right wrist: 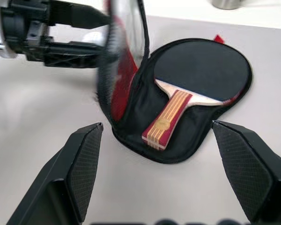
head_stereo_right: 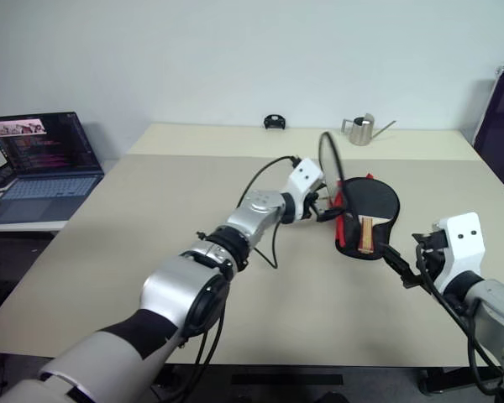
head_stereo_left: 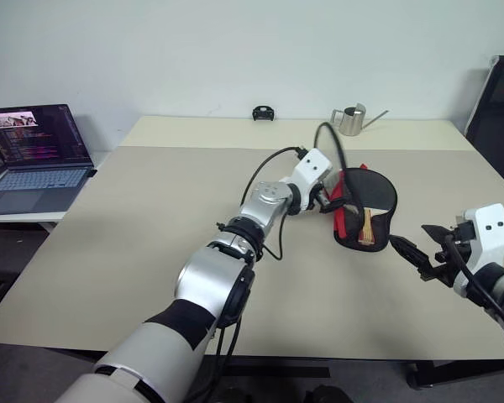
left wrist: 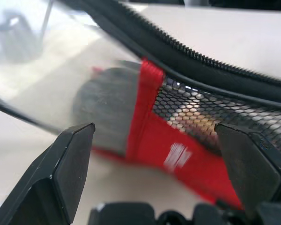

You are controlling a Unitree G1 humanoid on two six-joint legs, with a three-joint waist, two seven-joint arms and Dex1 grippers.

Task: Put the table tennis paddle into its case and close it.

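Closing comes next: the table tennis paddle (right wrist: 192, 89) already lies inside its case (right wrist: 140, 140). Left gripper (head_stereo_right: 326, 204), jaws spread and empty, nudges the raised flap (right wrist: 117, 70); it must fold it down. Right gripper (right wrist: 154, 164) waits open nearby.

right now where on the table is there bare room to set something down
The widest bare patch is the table surface on the robot's left, between the laptop side and the left arm. The near edge, between both arms and below the case, is bare too. It is crowded around the open case holding the table tennis paddle, where the left gripper works.
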